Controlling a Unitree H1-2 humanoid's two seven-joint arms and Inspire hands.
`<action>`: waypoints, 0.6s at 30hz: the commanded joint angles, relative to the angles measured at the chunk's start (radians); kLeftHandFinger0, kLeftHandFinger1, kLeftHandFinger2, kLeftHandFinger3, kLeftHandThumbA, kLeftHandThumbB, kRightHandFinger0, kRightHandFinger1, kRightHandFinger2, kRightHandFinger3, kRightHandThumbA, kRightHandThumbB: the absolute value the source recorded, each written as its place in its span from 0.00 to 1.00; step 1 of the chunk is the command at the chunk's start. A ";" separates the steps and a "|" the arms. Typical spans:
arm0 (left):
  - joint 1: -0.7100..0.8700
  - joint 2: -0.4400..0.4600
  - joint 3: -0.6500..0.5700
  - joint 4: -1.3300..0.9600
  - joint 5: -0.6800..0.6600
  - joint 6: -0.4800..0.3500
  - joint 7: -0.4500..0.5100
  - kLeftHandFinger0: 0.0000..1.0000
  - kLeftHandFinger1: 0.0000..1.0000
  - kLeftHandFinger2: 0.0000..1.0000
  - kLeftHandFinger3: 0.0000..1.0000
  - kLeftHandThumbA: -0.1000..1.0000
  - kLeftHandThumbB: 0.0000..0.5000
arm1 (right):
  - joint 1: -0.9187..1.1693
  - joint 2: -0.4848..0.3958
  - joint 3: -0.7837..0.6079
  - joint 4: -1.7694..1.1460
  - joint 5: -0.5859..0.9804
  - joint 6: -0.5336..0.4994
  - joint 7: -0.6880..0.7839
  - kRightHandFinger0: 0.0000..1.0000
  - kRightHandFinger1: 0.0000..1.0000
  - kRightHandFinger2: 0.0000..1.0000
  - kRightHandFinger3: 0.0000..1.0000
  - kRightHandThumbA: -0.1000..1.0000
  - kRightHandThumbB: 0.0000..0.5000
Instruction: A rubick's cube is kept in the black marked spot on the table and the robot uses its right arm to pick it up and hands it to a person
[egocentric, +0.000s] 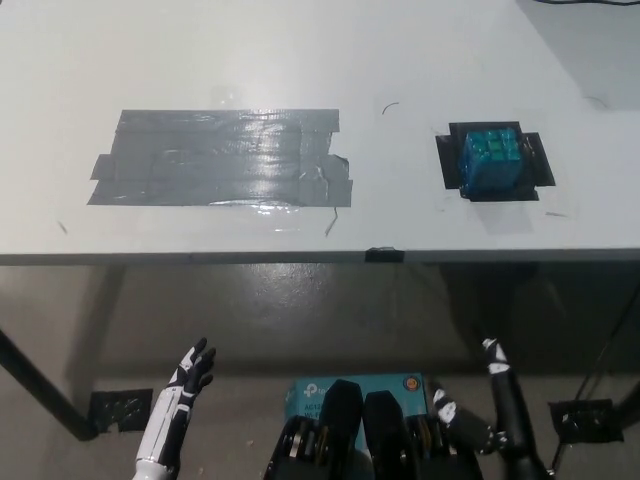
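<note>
Low below table edge, both robot hands (185, 390) (497, 385)

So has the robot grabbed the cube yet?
Not yet. The blue-green Rubik's cube sits on its black taped spot on the white table. The black right hand and white left hand hang low, holding nothing. Picking up and handing over remain.

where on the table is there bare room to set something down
Bare white table lies between the grey tape patch and the cube on its black marked spot, and along the far edge above both. There is bare table to the right of the cube too. Both hands, left hand and right hand, hang below the table.
</note>
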 joint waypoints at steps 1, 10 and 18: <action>-0.018 0.022 -0.006 -0.022 0.013 -0.064 0.012 1.00 1.00 1.00 1.00 1.00 0.21 | 0.011 -0.007 -0.037 -0.229 -0.076 -0.082 -0.120 1.00 1.00 1.00 1.00 0.76 0.33; -0.024 0.026 -0.008 -0.009 0.013 -0.064 0.012 1.00 1.00 1.00 1.00 1.00 0.24 | -0.071 0.051 -0.153 -0.577 -0.143 0.003 -0.052 1.00 1.00 1.00 1.00 0.79 0.53; -0.027 0.027 -0.013 -0.012 0.025 -0.064 0.020 1.00 1.00 1.00 1.00 1.00 0.23 | -0.238 0.066 -0.237 -0.570 -0.115 0.166 0.002 1.00 1.00 1.00 1.00 0.86 0.55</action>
